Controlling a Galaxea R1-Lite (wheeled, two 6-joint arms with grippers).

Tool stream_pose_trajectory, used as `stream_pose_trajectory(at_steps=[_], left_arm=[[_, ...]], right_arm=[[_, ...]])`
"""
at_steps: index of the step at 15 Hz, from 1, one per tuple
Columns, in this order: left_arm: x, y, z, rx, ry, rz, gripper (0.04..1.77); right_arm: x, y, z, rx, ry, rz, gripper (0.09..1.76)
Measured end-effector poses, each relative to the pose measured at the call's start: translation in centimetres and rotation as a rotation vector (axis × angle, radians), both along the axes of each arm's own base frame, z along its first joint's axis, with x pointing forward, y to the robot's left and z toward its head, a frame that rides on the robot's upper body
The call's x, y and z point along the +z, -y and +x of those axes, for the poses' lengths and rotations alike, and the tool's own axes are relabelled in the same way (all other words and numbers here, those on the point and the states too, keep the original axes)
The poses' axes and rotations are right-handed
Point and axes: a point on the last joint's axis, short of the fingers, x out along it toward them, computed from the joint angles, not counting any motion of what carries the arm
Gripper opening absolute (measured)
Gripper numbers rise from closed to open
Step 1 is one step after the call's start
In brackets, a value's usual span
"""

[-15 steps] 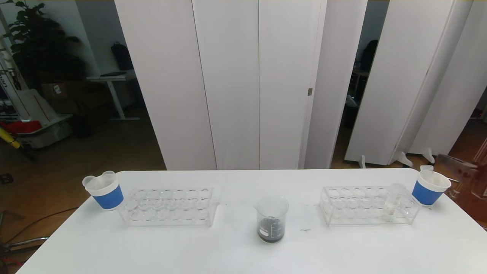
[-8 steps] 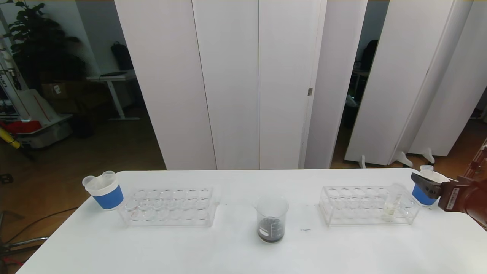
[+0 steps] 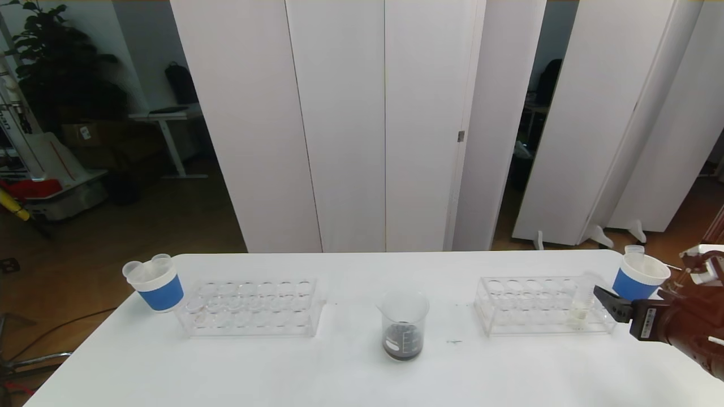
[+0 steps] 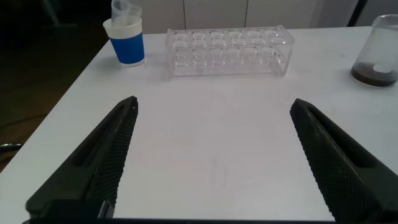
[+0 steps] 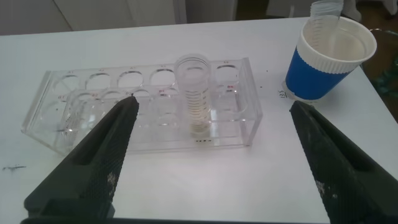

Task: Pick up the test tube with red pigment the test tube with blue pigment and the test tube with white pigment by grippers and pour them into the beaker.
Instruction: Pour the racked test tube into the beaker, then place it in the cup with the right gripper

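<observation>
Beaker (image 3: 403, 326) stands upright near the centre of the white table (image 3: 339, 373), between two clear racks and apart from both, with a dark liquid in its bottom. Going left to right: a blue-and-white paper cup (image 3: 155, 281) holding empty tubes sits at the far-left end, just beside the left rack (image 3: 251, 306), whose wells appear empty. The left gripper (image 4: 214, 168) is outside the head view; its wrist camera shows it released, fingers spread wide, above bare table on the near side of the left rack. The right rack (image 3: 546, 305) carries the test tube with white pigment (image 5: 194, 94), upright in a well toward the rack's right end. The right gripper (image 3: 606, 302) is just beside that end, jaws released. A second paper cup (image 3: 639, 278) stands beyond it.
</observation>
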Motion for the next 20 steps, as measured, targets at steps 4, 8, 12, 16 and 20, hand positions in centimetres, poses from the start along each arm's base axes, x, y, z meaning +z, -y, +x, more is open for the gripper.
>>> stream_pose_trajectory(at_steps=[4, 8, 12, 16, 20], left_arm=[[0.0, 0.0, 0.0, 0.000, 0.000, 0.000, 1.75], [0.0, 0.0, 0.0, 0.000, 0.000, 0.000, 1.75], [0.0, 0.0, 0.0, 0.000, 0.000, 0.000, 1.75], [0.0, 0.0, 0.0, 0.000, 0.000, 0.000, 1.75], [0.0, 0.0, 0.0, 0.000, 0.000, 0.000, 1.75]], right_arm=[[-1.4, 0.0, 0.5, -0.001, -0.006, -0.003, 1.75], [-2.3, 0.0, 1.6, 0.003, -0.016, -0.016, 1.75], [-2.8, 0.0, 3.2, 0.016, 0.021, -0.063, 1.75], [-3.8, -0.1, 4.6, 0.038, 0.036, -0.117, 1.75], [-4.6, -0.3, 5.7, 0.048, 0.031, -0.121, 1.75]])
